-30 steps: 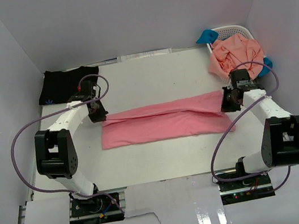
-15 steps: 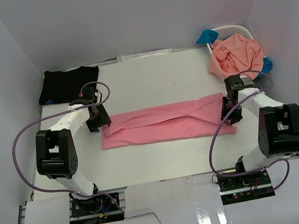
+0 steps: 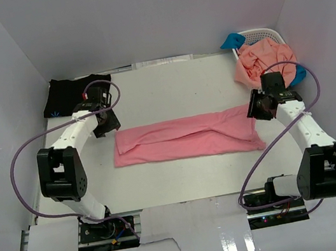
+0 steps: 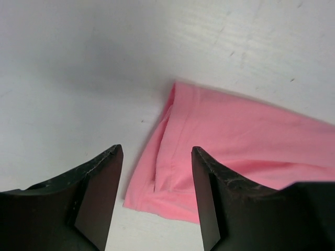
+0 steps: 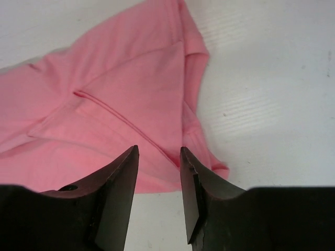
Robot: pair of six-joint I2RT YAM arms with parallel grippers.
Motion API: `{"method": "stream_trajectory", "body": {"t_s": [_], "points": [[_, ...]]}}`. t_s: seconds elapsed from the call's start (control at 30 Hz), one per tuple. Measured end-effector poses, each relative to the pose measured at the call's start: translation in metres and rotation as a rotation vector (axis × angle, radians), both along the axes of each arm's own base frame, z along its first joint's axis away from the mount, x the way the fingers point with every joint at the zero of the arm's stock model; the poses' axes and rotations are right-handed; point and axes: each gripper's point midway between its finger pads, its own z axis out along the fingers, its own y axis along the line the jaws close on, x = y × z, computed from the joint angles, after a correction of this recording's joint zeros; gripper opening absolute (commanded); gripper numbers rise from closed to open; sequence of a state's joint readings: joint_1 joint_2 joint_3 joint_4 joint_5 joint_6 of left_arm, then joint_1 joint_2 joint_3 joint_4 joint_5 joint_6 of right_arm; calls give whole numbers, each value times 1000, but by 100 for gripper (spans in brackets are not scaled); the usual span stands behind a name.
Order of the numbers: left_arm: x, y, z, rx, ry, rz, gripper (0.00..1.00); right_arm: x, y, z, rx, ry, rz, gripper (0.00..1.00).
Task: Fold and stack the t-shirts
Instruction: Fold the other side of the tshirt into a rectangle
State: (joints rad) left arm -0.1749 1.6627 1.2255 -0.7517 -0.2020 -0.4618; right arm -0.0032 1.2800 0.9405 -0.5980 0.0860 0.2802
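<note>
The rose-pink t-shirt [image 3: 183, 139] lies flat mid-table as a long folded band. My left gripper [image 3: 106, 124] hangs open just past the band's left end and holds nothing. In the left wrist view that end of the pink shirt [image 4: 235, 141] lies on the table below the spread left gripper [image 4: 156, 151]. My right gripper [image 3: 258, 107] is open above the band's right end. The right wrist view shows the pink shirt [image 5: 115, 104] lying free under the right gripper [image 5: 159, 150]. A black t-shirt [image 3: 69, 95] lies folded at the back left.
A white lattice basket [image 3: 265, 33] stands in the back right corner. A salmon-orange t-shirt [image 3: 264, 61] spills over its front, and bright blue cloth [image 3: 231, 41] shows at its left. White walls close in the table on three sides.
Both grippers were shut on the pink shirt's ends a second ago. They have opened, let the ends drop flat, and risen a little.
</note>
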Motion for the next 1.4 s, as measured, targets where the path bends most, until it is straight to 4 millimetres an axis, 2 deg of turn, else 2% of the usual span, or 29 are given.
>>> {"method": "stream_trajectory", "body": {"t_s": [0.1,0.23,0.43,0.7,0.97,1.2,1.4], "points": [[17,-8,8,-16,-30,-23,65,9,15,3,67,-36,56,46],[36,-30,9,-48,-37,-90,65,21,37,-5,167,-40,142,46],[59,-53,-6,-62,-11,-166,64,34,64,-29,308,2,231,52],[63,-61,-30,-92,48,-183,62,54,90,-39,426,-5,319,53],[63,-61,-32,-91,57,-189,62,53,109,-50,463,19,378,49],[63,-61,-32,-91,57,-190,62,52,117,-57,462,34,401,49],[63,-61,-32,-90,57,-191,62,54,114,-59,435,28,403,50]]}}
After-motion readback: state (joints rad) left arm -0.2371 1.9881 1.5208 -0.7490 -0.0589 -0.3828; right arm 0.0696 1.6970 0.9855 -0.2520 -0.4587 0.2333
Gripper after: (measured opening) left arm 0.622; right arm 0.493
